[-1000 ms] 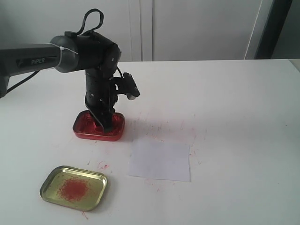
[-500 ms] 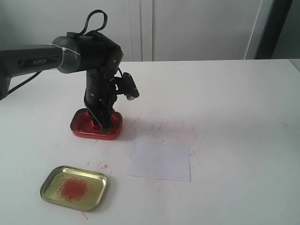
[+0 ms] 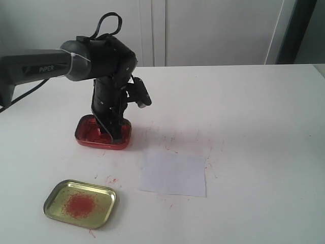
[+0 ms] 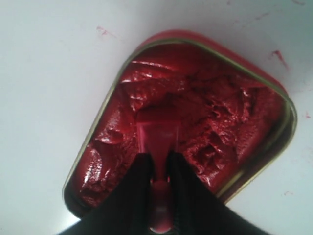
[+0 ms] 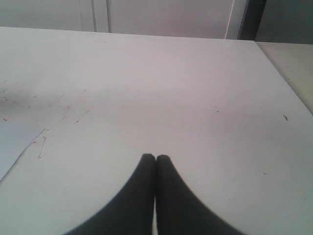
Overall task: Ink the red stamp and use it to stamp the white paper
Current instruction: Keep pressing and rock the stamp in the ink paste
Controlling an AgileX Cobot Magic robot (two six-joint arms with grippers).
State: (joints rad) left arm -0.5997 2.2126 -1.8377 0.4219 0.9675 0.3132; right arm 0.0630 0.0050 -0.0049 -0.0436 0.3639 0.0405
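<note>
We count two grippers. Only one arm point(image 3: 45, 63) shows in the exterior view, and it is the left one. The left gripper point(image 4: 159, 156) points down into the red tin point(image 3: 85, 137), and its two black fingers point(image 4: 183, 186) are clamped on the one red stamp point(image 4: 157, 129). They hold it by its narrower part. The wider end of the stamp is pressed into the glossy red ink paste point(image 4: 220, 122), about the middle of the tin. The tin stands on the white table point(image 3: 254, 117), left of the middle.

The right gripper point(image 5: 155, 158) appears only in its own wrist view. Its two finger tips touch each other with nothing between them, above a bare part of the table.

There is one white paper point(image 3: 173, 174). It lies flat on the table, in front and to the right of the tin and apart from it. We also see one gold lid point(image 3: 51, 197) with a patch of red smears inside. It lies in front of the tin, to the left of the paper, and touches neither of them. Many small red specks are scattered on the table around the paper and the tin.
</note>
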